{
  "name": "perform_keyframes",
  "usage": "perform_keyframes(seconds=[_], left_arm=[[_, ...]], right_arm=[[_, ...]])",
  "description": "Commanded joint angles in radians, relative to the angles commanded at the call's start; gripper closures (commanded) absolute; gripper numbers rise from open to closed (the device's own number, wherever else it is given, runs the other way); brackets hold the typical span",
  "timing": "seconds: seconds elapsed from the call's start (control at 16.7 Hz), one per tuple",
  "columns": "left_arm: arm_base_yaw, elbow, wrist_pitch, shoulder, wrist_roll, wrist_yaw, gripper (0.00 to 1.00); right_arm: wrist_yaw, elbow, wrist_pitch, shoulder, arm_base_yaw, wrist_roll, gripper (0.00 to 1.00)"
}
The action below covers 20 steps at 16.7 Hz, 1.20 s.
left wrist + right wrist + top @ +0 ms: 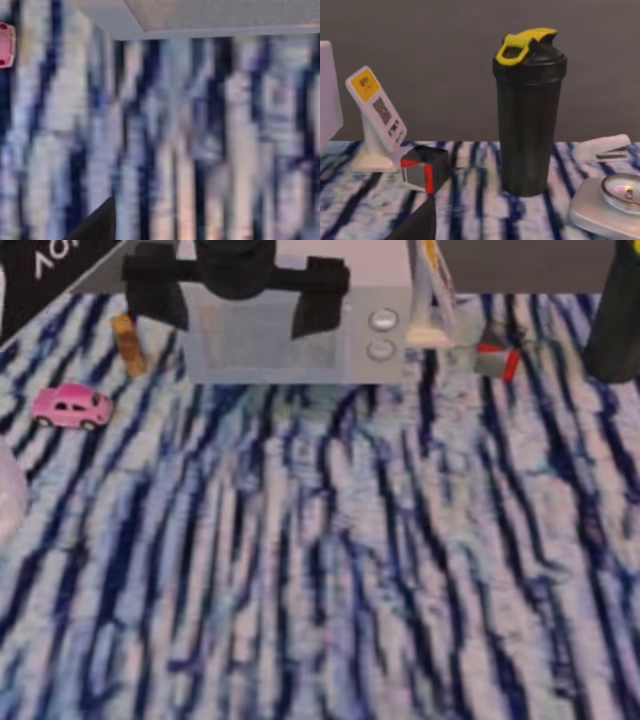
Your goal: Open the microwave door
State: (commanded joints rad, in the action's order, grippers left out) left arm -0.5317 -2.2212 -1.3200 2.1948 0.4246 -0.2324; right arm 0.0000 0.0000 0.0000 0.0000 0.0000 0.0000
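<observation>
The light grey microwave [300, 335] stands at the back of the table, its two silver knobs [382, 334] on the narrow right-hand panel. The microwave door [265, 345] lies flush with the front, shut. My left gripper [238, 305] hangs in front of the microwave, open wide, with one black finger [155, 290] past the door's left edge and the other near the knob panel. Its wrist view shows the microwave's underside edge [210, 17] and one fingertip [97, 225]. My right gripper [462, 230] is outside the top view and open, holding nothing.
A pink toy car [72, 406] and a brown block [128, 343] lie left of the microwave. To its right are a white QR stand [375, 115], a red-and-black box [425, 167], a black shaker bottle [529, 110], a stapler [602, 147] and a kitchen scale [610, 202].
</observation>
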Motion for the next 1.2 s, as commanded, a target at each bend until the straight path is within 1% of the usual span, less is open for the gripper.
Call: perform_keyframes(seconds=[0.3,0.42,0.54,0.72,1.08,1.2], left_arm=[[-0.077,-0.429,-0.104,0.268,0.098,-0.048,0.0],[-0.099,-0.554,-0.12,0.333,0.129,-0.062,0.0],[-0.113,-0.635,-0.127,0.371,0.15,-0.071,0.0],[-0.121,-0.681,-0.129,0.392,0.163,-0.077,0.0],[-0.115,-0.675,-0.124,0.39,0.161,-0.075,0.0],[-0.108,-0.651,-0.087,0.406,0.151,-0.07,0.0]], right_arm=[[0.0,0.0,0.0,0.0,0.0,0.0,0.0],[0.0,0.0,0.0,0.0,0.0,0.0,0.0],[0.0,0.0,0.0,0.0,0.0,0.0,0.0],[0.0,0.0,0.0,0.0,0.0,0.0,0.0],[0.0,0.0,0.0,0.0,0.0,0.0,0.0],[0.0,0.0,0.0,0.0,0.0,0.0,0.0]])
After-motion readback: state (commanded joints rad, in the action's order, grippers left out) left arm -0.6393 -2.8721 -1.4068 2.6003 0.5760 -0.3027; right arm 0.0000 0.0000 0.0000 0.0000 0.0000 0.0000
